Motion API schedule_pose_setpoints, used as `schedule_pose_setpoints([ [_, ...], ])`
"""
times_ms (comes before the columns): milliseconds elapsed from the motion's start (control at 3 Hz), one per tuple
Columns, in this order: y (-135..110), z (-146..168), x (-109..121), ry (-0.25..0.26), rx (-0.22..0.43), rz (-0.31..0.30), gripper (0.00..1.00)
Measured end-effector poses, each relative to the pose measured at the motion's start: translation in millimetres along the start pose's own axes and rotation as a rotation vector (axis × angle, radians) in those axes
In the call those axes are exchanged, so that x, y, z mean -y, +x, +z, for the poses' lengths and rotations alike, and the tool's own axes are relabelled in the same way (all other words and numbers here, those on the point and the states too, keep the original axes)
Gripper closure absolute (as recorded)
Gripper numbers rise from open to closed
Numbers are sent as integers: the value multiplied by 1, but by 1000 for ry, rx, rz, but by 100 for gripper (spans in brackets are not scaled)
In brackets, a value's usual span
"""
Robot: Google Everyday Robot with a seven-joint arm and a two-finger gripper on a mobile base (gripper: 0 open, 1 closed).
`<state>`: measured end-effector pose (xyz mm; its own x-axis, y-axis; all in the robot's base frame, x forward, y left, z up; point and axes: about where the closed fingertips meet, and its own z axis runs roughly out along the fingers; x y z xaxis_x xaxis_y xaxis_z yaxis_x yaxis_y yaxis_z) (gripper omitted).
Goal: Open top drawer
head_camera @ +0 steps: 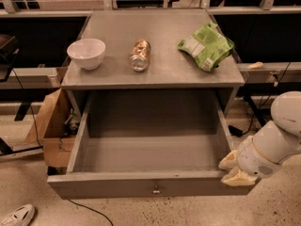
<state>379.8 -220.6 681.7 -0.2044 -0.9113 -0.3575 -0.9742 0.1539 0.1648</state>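
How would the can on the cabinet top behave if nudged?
Lying on its side, the can would probably roll toward the bowl or green bag; small, so likely light. The gripper sits at the open top drawer's right front corner.

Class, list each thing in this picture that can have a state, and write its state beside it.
top drawer: open, pulled far out, nothing seen inside
gripper: at the drawer's front right corner
white bowl: upright on the cabinet top
can: lying on its side
green bag: lying flat, crumpled
cardboard box: on the floor, flaps open
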Motion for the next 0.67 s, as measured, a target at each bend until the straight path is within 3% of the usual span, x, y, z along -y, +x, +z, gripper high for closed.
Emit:
schedule_pose_setpoints([
  [333,-1,-1,0,1,-2,-1,100],
  [667,21,-12,-20,-1,-34,13,100],
])
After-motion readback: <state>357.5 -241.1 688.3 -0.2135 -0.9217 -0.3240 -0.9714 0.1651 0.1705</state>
